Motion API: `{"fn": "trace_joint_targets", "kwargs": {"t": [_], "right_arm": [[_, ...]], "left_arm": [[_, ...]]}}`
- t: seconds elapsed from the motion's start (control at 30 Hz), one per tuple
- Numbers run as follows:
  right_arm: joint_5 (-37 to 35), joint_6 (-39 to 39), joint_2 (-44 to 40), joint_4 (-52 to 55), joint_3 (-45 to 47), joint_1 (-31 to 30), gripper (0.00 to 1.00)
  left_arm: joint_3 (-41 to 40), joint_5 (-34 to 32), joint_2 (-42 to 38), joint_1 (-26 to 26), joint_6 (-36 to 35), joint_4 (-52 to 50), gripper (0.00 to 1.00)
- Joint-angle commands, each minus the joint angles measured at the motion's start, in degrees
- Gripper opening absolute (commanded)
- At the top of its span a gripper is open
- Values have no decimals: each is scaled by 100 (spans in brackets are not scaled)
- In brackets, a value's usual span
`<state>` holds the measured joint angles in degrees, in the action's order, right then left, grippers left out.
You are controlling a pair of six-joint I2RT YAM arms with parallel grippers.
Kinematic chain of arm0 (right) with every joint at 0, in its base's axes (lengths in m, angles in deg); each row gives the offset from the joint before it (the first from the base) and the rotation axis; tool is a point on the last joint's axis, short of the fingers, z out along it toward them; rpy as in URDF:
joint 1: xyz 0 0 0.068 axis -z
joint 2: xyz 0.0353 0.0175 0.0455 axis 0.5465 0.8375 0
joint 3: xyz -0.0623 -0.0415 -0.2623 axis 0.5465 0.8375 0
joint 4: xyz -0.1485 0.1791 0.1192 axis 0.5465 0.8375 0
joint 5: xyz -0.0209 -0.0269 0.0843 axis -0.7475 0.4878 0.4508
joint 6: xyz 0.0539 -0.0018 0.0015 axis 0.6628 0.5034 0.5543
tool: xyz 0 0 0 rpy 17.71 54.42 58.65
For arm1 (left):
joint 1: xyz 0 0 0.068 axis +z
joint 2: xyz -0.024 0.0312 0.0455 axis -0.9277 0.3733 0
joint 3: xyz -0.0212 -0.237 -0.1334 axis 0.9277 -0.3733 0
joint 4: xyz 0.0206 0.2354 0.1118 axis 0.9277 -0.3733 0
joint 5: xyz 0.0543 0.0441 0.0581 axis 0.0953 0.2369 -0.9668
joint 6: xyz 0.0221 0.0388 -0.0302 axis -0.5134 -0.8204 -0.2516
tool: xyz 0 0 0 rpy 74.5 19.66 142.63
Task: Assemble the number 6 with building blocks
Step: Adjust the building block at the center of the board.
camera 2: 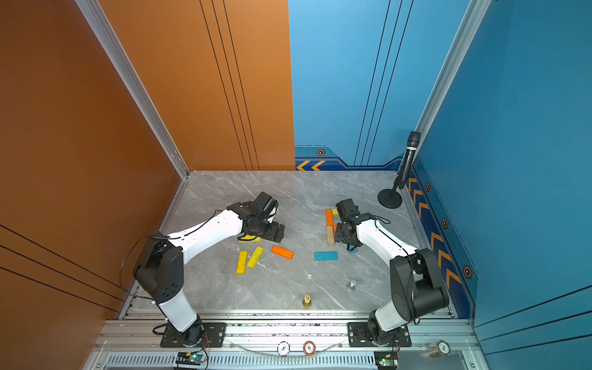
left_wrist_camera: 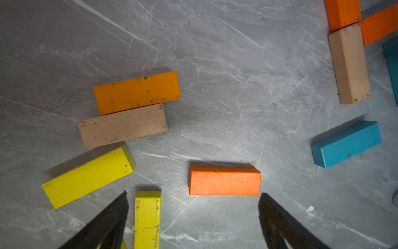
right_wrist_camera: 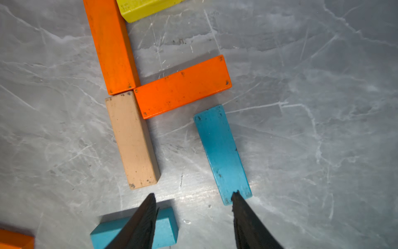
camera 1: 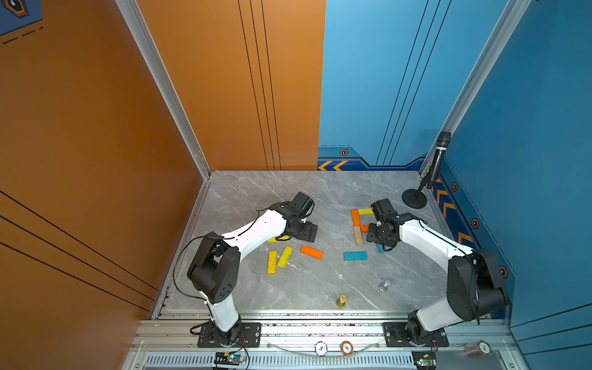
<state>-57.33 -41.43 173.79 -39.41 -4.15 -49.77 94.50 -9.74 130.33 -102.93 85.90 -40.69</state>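
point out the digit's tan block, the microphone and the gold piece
tan block (camera 1: 358,235), in a top view, middle of top face
microphone (camera 1: 438,163), in a top view, its handle
gold piece (camera 1: 341,301), in a top view, its body

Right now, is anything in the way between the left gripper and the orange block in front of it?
Nothing visible lies between the open left gripper and that orange block. A yellow block sits close beside one finger, off to the side.

I saw the number 6 (camera 1: 356,217) half built: two orange blocks (right_wrist_camera: 183,86), a tan block (right_wrist_camera: 133,140) and a yellow block (right_wrist_camera: 140,8) touching. A blue block (right_wrist_camera: 221,153) lay flat just beside them.
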Motion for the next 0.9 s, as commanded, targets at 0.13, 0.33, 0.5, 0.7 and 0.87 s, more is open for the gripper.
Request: {"fn": "trace_joint_targets", "kwargs": {"t": [0.13, 0.33, 0.5, 0.7, 0.87], "right_arm": [[-504, -757, 712, 606, -578, 177, 57], [-319, -1075, 1092, 690, -870, 300, 54], [-201, -1209, 1226, 657, -893, 477, 52], [30, -1495, 1341, 625, -862, 635, 49], [243, -1697, 1424, 578, -808, 700, 47]], "left_arm": [[74, 289, 37, 158, -314, -176, 95], [39, 394, 56, 168, -343, -84, 95], [33, 399, 39, 172, -351, -48, 95], [37, 402, 65, 176, -334, -9, 95], [37, 431, 115, 180, -308, 31, 95]]}}
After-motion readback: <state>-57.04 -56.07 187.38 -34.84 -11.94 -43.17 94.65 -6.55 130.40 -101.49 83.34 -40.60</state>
